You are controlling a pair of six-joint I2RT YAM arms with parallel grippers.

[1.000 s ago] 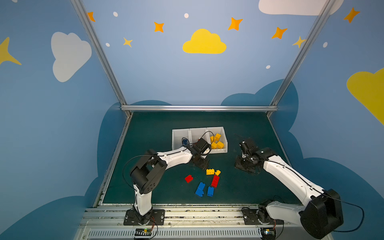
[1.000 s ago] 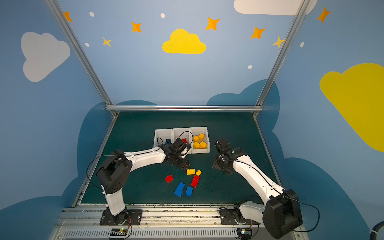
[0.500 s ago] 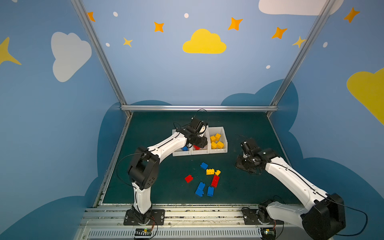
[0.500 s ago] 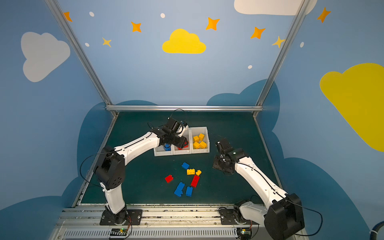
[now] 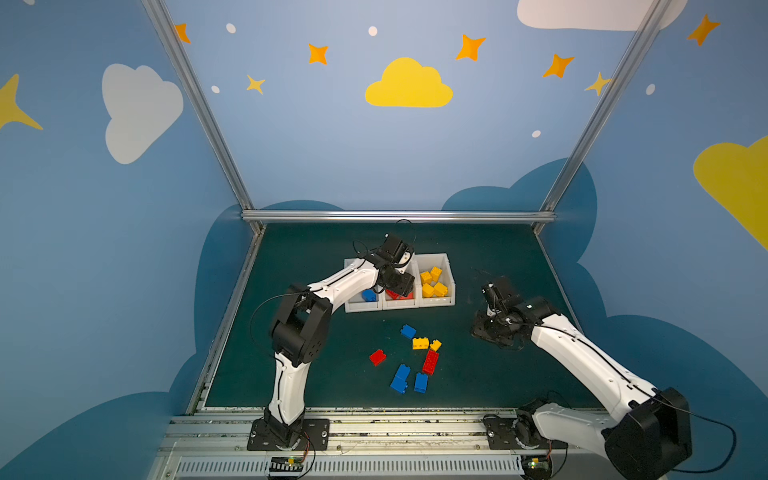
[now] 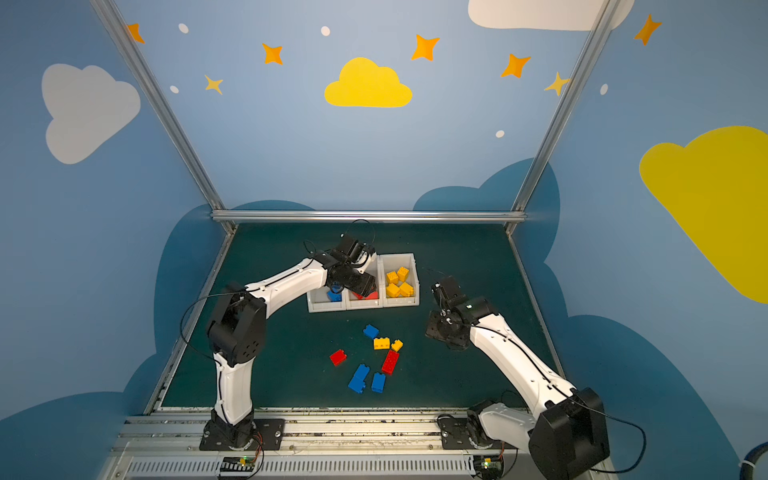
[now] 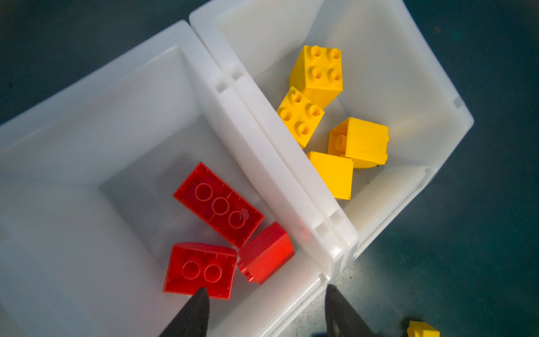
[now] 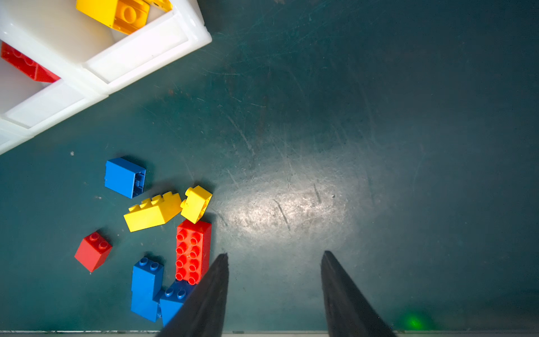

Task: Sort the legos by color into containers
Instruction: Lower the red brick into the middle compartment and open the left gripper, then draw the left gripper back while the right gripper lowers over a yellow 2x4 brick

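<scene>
Red bricks (image 7: 218, 204), three of them, are seen on the floor of the middle bin (image 7: 116, 116). The left gripper (image 7: 264, 287) hangs above its front corner, with the jaws moderately parted and nothing between them. The release is therefore judged to be done, and what is left of this step is a clean retreat. One fingertip (image 7: 195, 312) is placed over the nearest red brick and the other just outside the bin's corner. The arm should therefore be lifted straight up before it is swung away; otherwise the wall could be caught and the joined bins dragged. The jaws may be left apart for the next pick.

Yellow bricks (image 7: 318, 73) are found in the right bin (image 7: 408, 73), and one blue brick (image 5: 368, 295) is visible in the left bin (image 5: 361, 306). Seven bricks lie on the mat (image 5: 478, 382) in front of the bins: three blue, two yellow, two red. The small red one (image 5: 377, 357) lies apart from the others and is judged the easiest target. The right gripper (image 8: 274, 252) is held over bare mat beside the pile, also parted and empty.
</scene>
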